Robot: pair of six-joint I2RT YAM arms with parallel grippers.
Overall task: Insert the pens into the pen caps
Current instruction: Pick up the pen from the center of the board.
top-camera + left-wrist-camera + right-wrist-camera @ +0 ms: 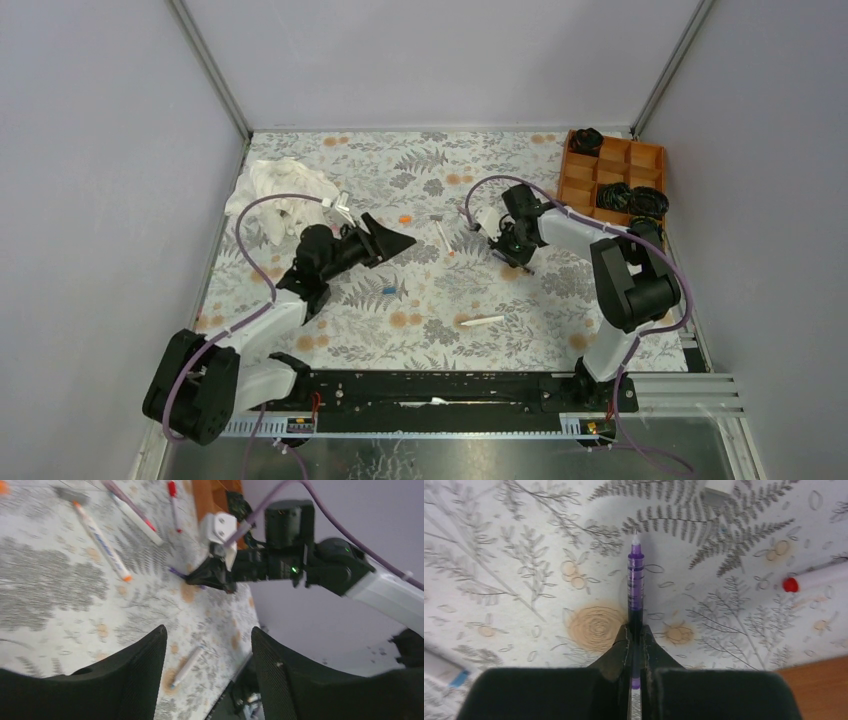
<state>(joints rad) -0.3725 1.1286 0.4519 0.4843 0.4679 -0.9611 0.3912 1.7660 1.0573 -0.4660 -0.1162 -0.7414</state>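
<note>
Item: purple pen (pixel 635 575), clenched by its rear end in right claw (pixel 635 628), nib jutting straight ahead. Judged light, stiff, slick, apt to pivot; hold nearer mid-barrel. Also: left claw (pixel 209 630) stood released, empty; blue cap (pixel 389 290) lay near it.

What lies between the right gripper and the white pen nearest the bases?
Only bare floral cloth separates the right gripper from the white pen, per left wrist view.

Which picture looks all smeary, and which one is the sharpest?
Left wrist view: smeary all over, and even the white pen has soft edges. Right wrist view: the sharpest, with the purple pen crisp in the right gripper. Top external view: clear and evenly lit, with only soft shadows.
</note>
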